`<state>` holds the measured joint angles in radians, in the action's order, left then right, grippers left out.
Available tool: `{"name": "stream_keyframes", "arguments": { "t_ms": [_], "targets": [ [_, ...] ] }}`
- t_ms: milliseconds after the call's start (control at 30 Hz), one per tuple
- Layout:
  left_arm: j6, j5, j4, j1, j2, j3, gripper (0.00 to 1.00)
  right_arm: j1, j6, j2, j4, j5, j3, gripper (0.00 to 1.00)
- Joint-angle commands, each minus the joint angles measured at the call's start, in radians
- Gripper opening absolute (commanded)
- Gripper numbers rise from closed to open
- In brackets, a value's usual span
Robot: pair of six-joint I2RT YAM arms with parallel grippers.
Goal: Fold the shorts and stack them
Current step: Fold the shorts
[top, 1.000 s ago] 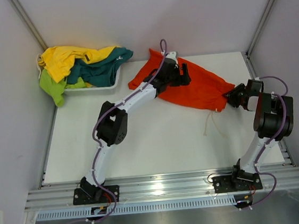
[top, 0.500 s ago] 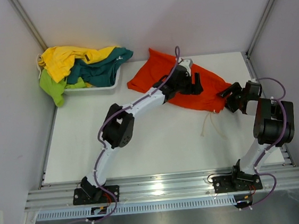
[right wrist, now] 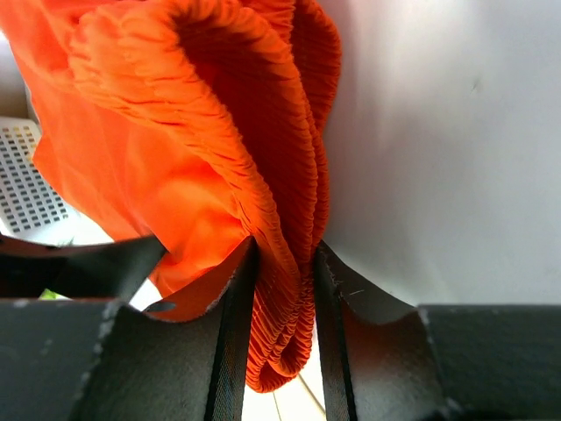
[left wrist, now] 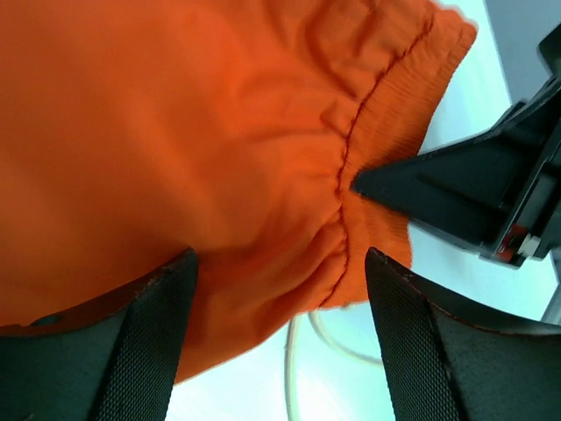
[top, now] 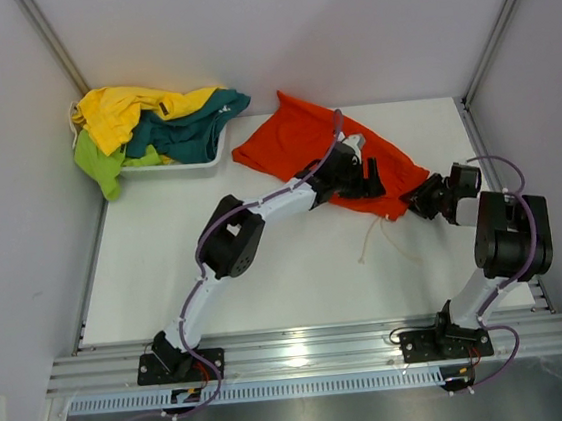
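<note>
- The right gripper (right wrist: 280,263) was clamped on the gathered waistband (right wrist: 263,175) of the orange shorts (top: 294,139). The elastic was bunched into a thick fold between its fingers, near the table's right edge.
- The left gripper (top: 368,179) hovered just beside it over the same end of the garment. Its jaws stood wide apart, with cloth under and between them but nothing pinched.
- The orange shorts lay rumpled and slantwise on the table (top: 267,272), running from the middle of its far edge toward its right edge. Their white drawstring (top: 370,244) trailed loose onto the bare top toward the near edge.
- In the far left corner, the white basket (top: 205,160) held the yellow pair (top: 115,112) and the teal pair (top: 187,125) in an unfolded heap. The lime-green pair (top: 97,164) hung over its rim.
- By this look the task had barely begun: no pair showed a clean fold and no stack existed. The orange pair needed flattening and folding, and the other three waited after it.
</note>
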<state>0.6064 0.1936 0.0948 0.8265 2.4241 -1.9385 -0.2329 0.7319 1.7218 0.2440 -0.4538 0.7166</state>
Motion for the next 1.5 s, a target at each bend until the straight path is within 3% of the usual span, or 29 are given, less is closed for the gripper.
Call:
{"name": "stream_keyframes", "arguments": {
  "t_ms": [0,67,500,600,767,800,833,1167,1333,1467],
  "targets": [
    [0.047,0.056,-0.066,-0.004,-0.008,-0.052,0.78,0.014,-0.023,-0.045,-0.032,-0.003,-0.025,0.34],
    [0.033,0.053,-0.011,-0.003,0.024,-0.103,0.77,0.015,-0.020,-0.062,-0.028,-0.006,-0.039,0.34],
    [0.044,0.047,0.039,-0.003,0.036,-0.056,0.74,0.061,0.011,-0.094,0.009,-0.026,-0.040,0.35],
    [0.062,0.050,-0.006,-0.003,0.027,-0.008,0.73,0.066,0.020,-0.103,0.015,-0.026,-0.037,0.32],
    [0.113,0.079,-0.082,-0.001,0.009,0.076,0.71,0.072,0.014,-0.123,-0.029,-0.006,-0.006,0.12],
    [0.119,0.089,-0.089,-0.001,0.007,0.081,0.71,0.073,0.008,-0.128,-0.057,0.004,0.000,0.02],
    [0.128,0.092,-0.089,-0.001,0.004,0.090,0.70,0.075,0.004,-0.136,-0.072,0.010,0.015,0.00],
    [0.158,0.026,-0.158,0.000,-0.103,0.164,0.71,0.072,-0.114,-0.191,-0.408,0.158,0.141,0.00],
    [0.113,0.079,0.068,-0.079,-0.122,-0.032,0.75,0.066,-0.158,-0.237,-0.549,0.226,0.165,0.00],
    [0.061,0.021,0.079,-0.165,-0.204,0.034,0.76,0.056,-0.186,-0.264,-0.756,0.357,0.224,0.00]
  ]
}}
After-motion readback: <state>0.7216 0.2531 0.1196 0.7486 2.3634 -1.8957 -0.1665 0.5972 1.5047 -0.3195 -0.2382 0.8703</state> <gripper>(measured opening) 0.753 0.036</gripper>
